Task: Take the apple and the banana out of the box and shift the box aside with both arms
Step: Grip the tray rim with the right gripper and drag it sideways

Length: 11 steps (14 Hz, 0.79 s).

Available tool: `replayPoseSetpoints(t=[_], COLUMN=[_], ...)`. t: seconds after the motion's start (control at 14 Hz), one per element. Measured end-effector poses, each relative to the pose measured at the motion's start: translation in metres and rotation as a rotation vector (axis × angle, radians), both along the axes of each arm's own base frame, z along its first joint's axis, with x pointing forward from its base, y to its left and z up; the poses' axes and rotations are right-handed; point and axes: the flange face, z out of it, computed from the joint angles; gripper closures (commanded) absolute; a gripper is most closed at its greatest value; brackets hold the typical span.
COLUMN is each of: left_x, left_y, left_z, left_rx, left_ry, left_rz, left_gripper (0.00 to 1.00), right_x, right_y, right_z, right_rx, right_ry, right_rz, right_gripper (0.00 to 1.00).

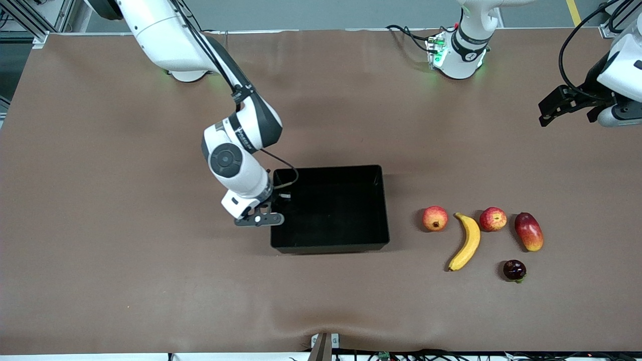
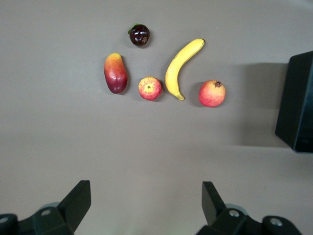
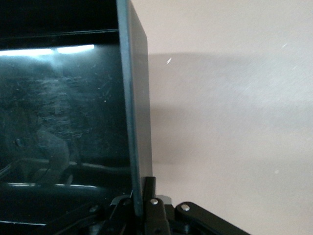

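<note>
The black box point(image 1: 331, 210) sits mid-table. My right gripper point(image 1: 271, 210) is shut on the box's wall at the right arm's end; in the right wrist view the thin wall point(image 3: 134, 98) runs between the closed fingers of the right gripper point(image 3: 142, 188). The yellow banana point(image 1: 466, 241) and the small streaked apple point(image 1: 493, 219) lie on the table beside the box, toward the left arm's end. My left gripper point(image 1: 551, 108) hangs open and empty over bare table at that end. In the left wrist view the left gripper point(image 2: 145, 188) looks down on the banana point(image 2: 181, 66), apple point(image 2: 150, 88) and box point(image 2: 298, 103).
A round red-orange fruit with a dark crown point(image 1: 435, 218) lies between box and banana. An oblong red-yellow mango point(image 1: 528, 231) lies beside the apple, and a small dark purple fruit point(image 1: 514, 270) sits nearer the camera. The brown table mat point(image 1: 150, 260) is bare around them.
</note>
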Motion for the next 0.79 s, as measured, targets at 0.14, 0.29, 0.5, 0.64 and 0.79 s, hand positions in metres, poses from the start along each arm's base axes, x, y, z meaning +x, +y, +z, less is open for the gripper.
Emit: replayPoseSetpoints(t=[0.14,0.29,0.5,0.64,0.79], left_x=[0.000,0.000,0.000,0.001,0.002], left_y=[-0.001,-0.002,-0.001,-0.001,-0.001], left_z=[-0.001,-0.003,-0.004,-0.006,-0.008], left_rx=[-0.005,-0.022,-0.030,-0.031,-0.031], left_ry=[0.003,0.008,0.011,0.015,0.019], left_rz=[0.000,0.000,0.004,0.004,0.004], left_gripper=[0.00,0.00,0.00,0.00,0.00], right_x=[-0.011,-0.018,0.004,0.019,0.021], right_y=[-0.023,-0.047,-0.123,-0.193,-0.256], right_z=[-0.008,-0.005,0.010,0.013,0.017], right_rx=[0.018,0.011,-0.016,-0.040,-0.051], right_ry=[-0.063,-0.073,-0.085,-0.046,0.040], right_rz=[-0.034,-0.033,0.009,0.021,0.017], right_gripper=[1.00,1.00,1.00,1.00,1.00])
